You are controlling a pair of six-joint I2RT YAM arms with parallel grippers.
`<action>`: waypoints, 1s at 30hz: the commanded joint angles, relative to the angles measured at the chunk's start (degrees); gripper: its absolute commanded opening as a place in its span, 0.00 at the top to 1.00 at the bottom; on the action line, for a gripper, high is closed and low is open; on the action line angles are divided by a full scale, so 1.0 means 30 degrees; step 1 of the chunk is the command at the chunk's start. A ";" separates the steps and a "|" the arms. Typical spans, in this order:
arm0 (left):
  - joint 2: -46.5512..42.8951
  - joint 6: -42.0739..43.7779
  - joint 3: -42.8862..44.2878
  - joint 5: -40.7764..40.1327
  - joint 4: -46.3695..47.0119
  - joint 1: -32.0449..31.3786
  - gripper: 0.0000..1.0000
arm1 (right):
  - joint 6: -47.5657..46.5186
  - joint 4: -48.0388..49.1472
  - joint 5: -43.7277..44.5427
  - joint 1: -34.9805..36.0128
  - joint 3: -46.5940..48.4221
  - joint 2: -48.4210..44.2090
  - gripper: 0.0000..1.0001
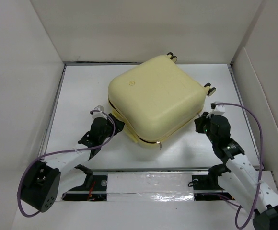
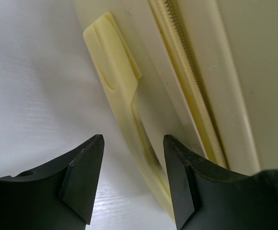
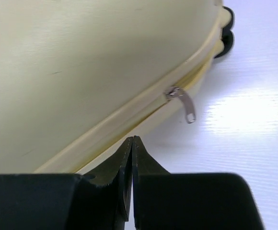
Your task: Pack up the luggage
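Note:
The pale-yellow luggage (image 1: 154,98) lies flat and closed in the middle of the white table, wheels (image 1: 210,88) at the far right. My left gripper (image 1: 114,123) is open at its near-left side; the left wrist view shows the carry handle (image 2: 124,100) between and beyond my fingertips (image 2: 133,143), and the zipper teeth (image 2: 191,91). My right gripper (image 1: 200,125) is shut and empty at the near-right side. In the right wrist view its tips (image 3: 132,139) sit just below the zipper seam, left of a silver zipper pull (image 3: 186,103). Another zipper pull (image 1: 161,144) hangs at the near corner.
White walls enclose the table (image 1: 76,96) on the left, far and right sides. A taped strip (image 1: 151,184) and the arm mounts run along the near edge. Purple cables (image 1: 254,120) loop from both arms.

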 commanded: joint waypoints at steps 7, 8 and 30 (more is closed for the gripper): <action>0.1653 0.1246 -0.0564 0.0839 0.3452 0.0058 0.59 | -0.0043 0.4019 -0.0250 -0.3626 0.1766 0.3436 0.73; 0.1711 0.1247 -0.0566 0.0839 0.3629 0.0058 0.59 | -0.0042 0.4224 -0.0251 -0.3804 0.1916 0.3733 0.72; 0.0543 0.1776 -0.2411 0.0694 0.3809 -0.1463 1.00 | -0.0451 1.0026 -1.0385 -0.4863 0.6249 1.3693 0.53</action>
